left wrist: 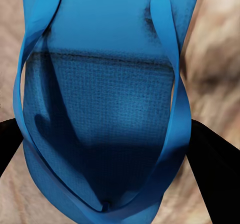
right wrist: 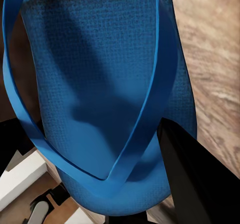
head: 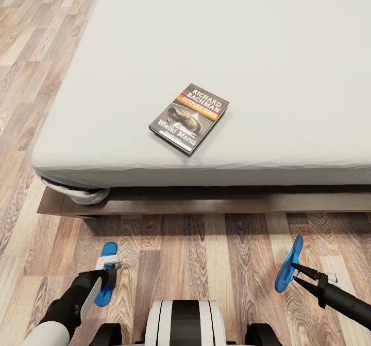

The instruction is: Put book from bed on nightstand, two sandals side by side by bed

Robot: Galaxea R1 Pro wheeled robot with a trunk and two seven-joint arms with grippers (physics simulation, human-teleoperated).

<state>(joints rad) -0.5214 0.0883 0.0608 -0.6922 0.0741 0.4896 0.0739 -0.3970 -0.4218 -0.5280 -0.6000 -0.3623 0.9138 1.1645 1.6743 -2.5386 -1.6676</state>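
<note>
Both sandals in the grippers, book on the bed.

The bed [head: 232, 42] carries the book [head: 189, 118] near its front edge (cover up). Over the wood floor [head: 206, 263], the left gripper [head: 105, 279] is clamped on the left sandal [head: 106, 250]; the right gripper [head: 301, 276] pinches the right sandal [head: 289, 261], tilted on edge.

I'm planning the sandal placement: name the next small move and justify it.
Probably bring the right end effector inward toward the left. Its sandal hangs tilted on edge, far from the left end effector's sandal, yet they must lie side by side by the bed.
</note>
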